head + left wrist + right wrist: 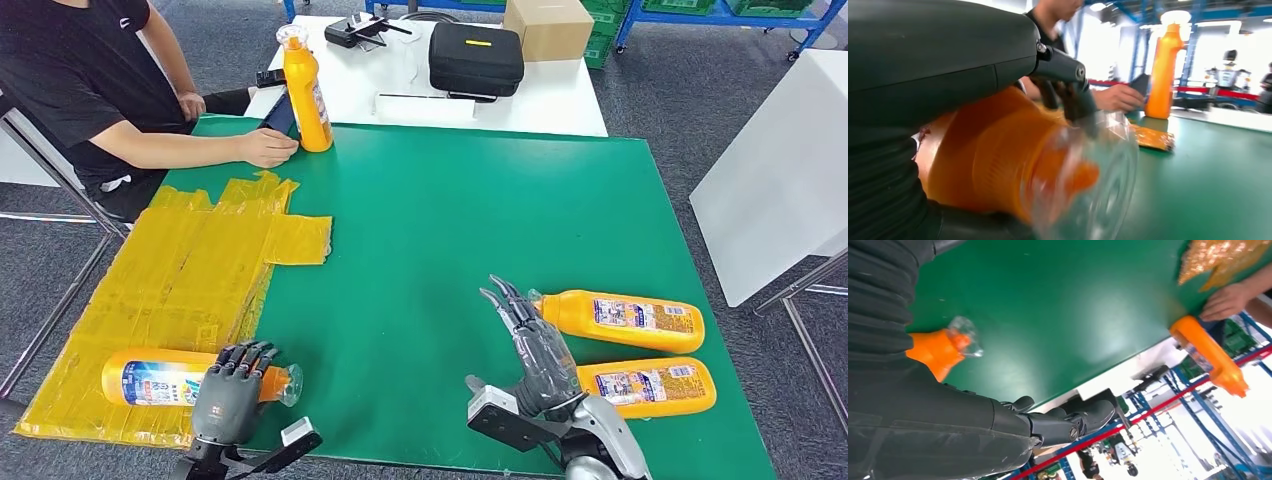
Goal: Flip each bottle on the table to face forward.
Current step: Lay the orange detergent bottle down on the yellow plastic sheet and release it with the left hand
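Three orange bottles lie on the green table [450, 220]. One bottle [160, 380] lies on yellow sheets at the near left, and my left hand [235, 385] grips its neck by the clear cap [1088, 180]. Two more lie at the near right: a farther bottle [625, 320] and a nearer bottle [650, 387]. My right hand [530, 340] stands just left of them with fingers stretched out, holding nothing; its fingers [1068, 422] reach past the farther bottle's neck [938, 350]. A fourth bottle [305, 90] stands upright at the far left.
A person sits at the far left, one hand [265, 148] resting by the upright bottle. Yellow sheets [200, 270] cover the table's left side. Behind is a white table [560, 100] with a black case [475, 55] and a cardboard box [548, 25].
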You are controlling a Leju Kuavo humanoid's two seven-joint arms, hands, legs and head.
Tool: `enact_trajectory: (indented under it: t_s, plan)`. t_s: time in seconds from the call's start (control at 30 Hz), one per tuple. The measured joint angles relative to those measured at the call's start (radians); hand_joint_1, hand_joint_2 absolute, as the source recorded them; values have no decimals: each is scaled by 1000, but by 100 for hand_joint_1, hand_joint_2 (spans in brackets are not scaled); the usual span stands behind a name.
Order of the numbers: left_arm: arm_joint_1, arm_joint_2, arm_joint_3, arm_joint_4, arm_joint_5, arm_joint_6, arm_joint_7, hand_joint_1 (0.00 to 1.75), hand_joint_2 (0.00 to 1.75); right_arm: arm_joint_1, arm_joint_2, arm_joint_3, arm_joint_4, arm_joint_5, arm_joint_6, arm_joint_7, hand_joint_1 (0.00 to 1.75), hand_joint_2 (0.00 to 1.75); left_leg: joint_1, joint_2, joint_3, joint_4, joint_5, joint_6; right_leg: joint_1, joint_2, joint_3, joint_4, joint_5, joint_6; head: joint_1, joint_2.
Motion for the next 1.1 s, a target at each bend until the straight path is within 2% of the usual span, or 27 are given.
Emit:
enact_trajectory:
  t_s: [0.13,0.23,0.47,0.57,0.73,0.8,0.9,1.0,1.1]
  plan:
    - [-1,5,4,3,95,-2,-35,0,0,54,-49,-30,-27,13,9,7,0,175,-1,-1,0,0,0,0,-1,0,0,0,0,0,0,0]
    - [13,9,6,-20,217,-26,-94,0,0,99,-89,-59,-50,18,2,19,0,175,-2,0,-1,0,0,1,-1,0,-1,0,0,0,0,0]
    - [73,15,46,-174,490,-195,-248,0,0,195,-160,-151,-114,-3,-4,45,0,175,-5,-2,-1,0,-1,2,-4,-1,0,0,-2,4,0,0]
    - [109,9,73,-253,540,-264,-275,0,0,245,-179,-206,-144,-6,-3,46,0,175,-5,-2,-2,0,-2,2,-4,-1,-1,0,-2,4,0,0]
    - [134,-1,99,-325,578,-311,-294,0,0,284,-192,-256,-171,-4,5,50,0,175,-5,-2,-2,0,-2,3,-4,-1,-2,0,-2,4,0,0]
    - [150,-12,117,-355,649,-375,-324,0,0,304,-193,-278,-183,0,15,57,0,175,-4,-2,-2,0,-2,3,-4,-1,-2,0,-2,4,0,0]
    - [181,-37,159,-429,786,-519,-377,0,0,350,-196,-331,-211,1,44,62,0,175,-5,-2,-3,0,-2,3,-4,-1,-3,0,-2,4,0,0]
    - [201,-66,214,-511,881,-649,-398,0,0,396,-197,-400,-238,8,94,58,0,175,-5,-2,-4,0,-3,4,-5,-1,-4,0,-2,4,0,0]
    - [218,-85,253,-576,902,-691,-404,0,0,433,-192,-476,-257,14,145,44,0,175,-5,-1,-4,0,-3,4,-5,0,-4,-1,-2,4,0,0]
